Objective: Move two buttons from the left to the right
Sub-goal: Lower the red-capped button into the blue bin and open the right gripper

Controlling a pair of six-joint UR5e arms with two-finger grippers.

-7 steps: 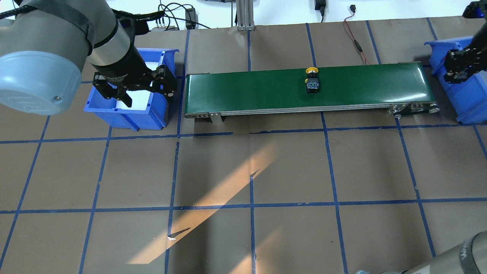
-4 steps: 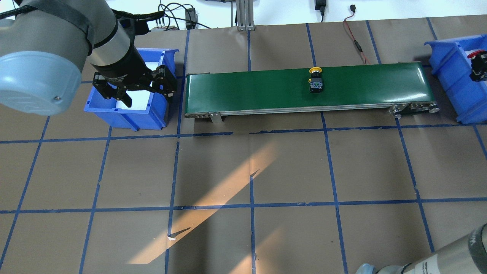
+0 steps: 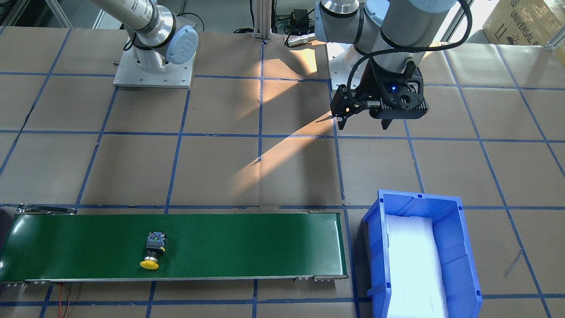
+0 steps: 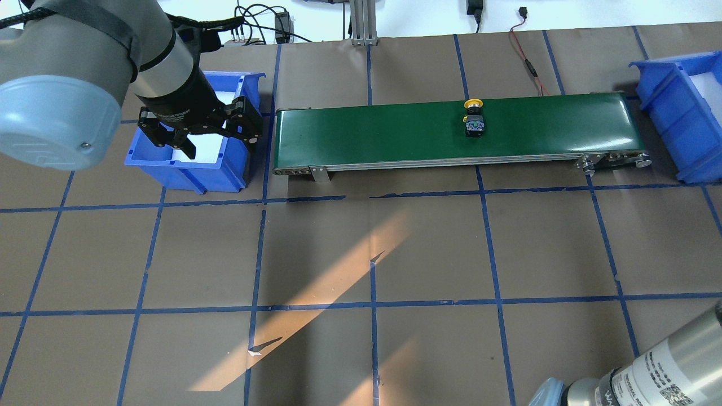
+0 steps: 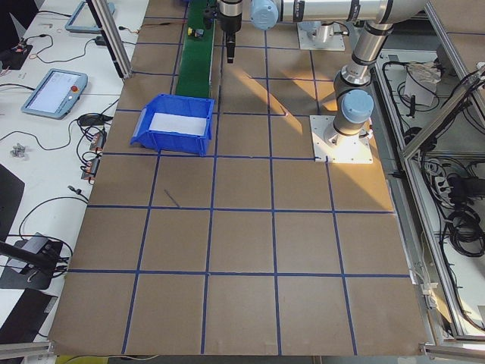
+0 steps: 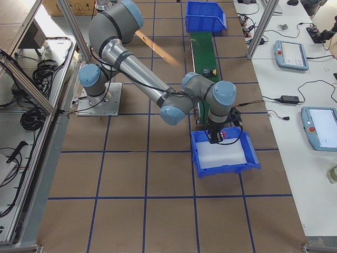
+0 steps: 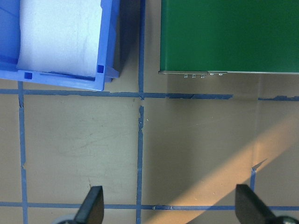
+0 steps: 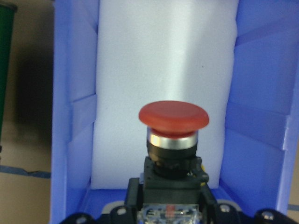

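A yellow button [image 4: 474,118] lies on its side on the green conveyor belt [image 4: 395,132], right of its middle; it also shows in the front view [image 3: 152,251]. The red button [image 8: 173,116] is on its side in my right gripper [image 8: 170,205], which is shut on its black body above the white foam of the right blue bin [image 8: 70,116]. The right-side view shows that gripper [image 6: 218,134] over the bin [image 6: 247,158]; it is outside the overhead view. My left gripper [image 4: 197,135] hangs open and empty near the left blue bin [image 4: 186,169], with its fingertips [image 7: 91,205] wide apart.
The left bin [image 3: 459,247] holds only a white foam pad. A red wire [image 4: 527,62] and an aluminium post [image 4: 361,22] sit behind the belt. Brown paper with blue tape lines covers the table. A teach pendant [image 6: 291,55] lies on the side bench.
The yellow button has travelled a little to the right on the belt. My right gripper with the red button has moved right, out of the overhead view. The left arm is still.
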